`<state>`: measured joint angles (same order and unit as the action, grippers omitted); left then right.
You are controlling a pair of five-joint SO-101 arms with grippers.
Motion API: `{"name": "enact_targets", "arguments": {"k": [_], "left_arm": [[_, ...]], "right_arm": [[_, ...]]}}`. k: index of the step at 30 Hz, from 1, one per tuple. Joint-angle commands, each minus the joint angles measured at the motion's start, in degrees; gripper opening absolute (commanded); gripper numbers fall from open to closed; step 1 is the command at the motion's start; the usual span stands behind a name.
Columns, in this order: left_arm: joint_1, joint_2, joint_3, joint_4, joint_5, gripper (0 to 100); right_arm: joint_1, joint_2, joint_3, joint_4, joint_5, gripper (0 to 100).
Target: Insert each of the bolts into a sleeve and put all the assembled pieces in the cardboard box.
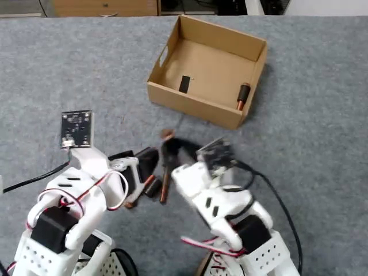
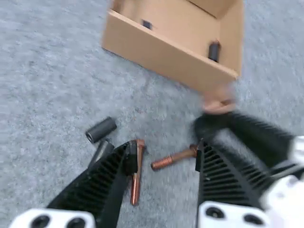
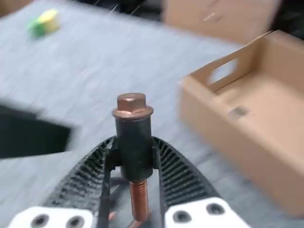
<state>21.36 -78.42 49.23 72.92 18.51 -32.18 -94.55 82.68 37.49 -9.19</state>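
The right claw clenches a black sleeve with a copper bolt seated through it, the cardboard box ahead and apart: the boxing step, likely needing a carry over the rim. The left claw hangs released over loose bolts, a spare sleeve beside it.

Grey table; on it cardboard box, loose bolts, black sleeve.
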Motion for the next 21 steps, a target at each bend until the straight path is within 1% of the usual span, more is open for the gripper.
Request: {"name": "enact_targets", "arguments": {"k": [1,3,4,7,9,11,15,17,21], "left_arm": [[-5.10,-4.09,-0.88,-0.79,-0.26,20],[-6.86,-8.13,-0.35,-0.79,-0.26,19],[-7.21,-9.98,0.00,-0.44,-0.26,16],[-7.74,-15.16,2.99,0.18,-0.53,0],[-7.82,-17.98,6.33,0.18,-0.70,5],[-7.91,-20.44,9.14,0.26,-1.49,1],[-7.91,-23.43,13.71,3.69,-3.08,2],[-8.26,-24.22,14.68,4.84,-3.08,2],[-12.66,-24.13,15.03,4.84,-3.08,2]], "right_arm": [[10.77,-0.31,-4.97,-6.68,1.14,0.1],[14.99,-0.31,-6.20,-8.88,0.09,0.1],[16.57,-0.22,-7.34,-9.67,-0.62,0.1],[19.91,0.04,-11.03,-12.04,-1.23,0.1],[21.85,2.07,-13.85,-13.98,-1.23,0.1],[24.66,6.73,-17.45,-16.26,-1.14,0.1],[30.73,22.02,-28.18,-20.75,-1.41,0.1],[32.40,31.52,-35.47,-20.57,-1.49,0.1],[33.19,51.30,-51.74,-15.30,-1.49,0.1]]}}
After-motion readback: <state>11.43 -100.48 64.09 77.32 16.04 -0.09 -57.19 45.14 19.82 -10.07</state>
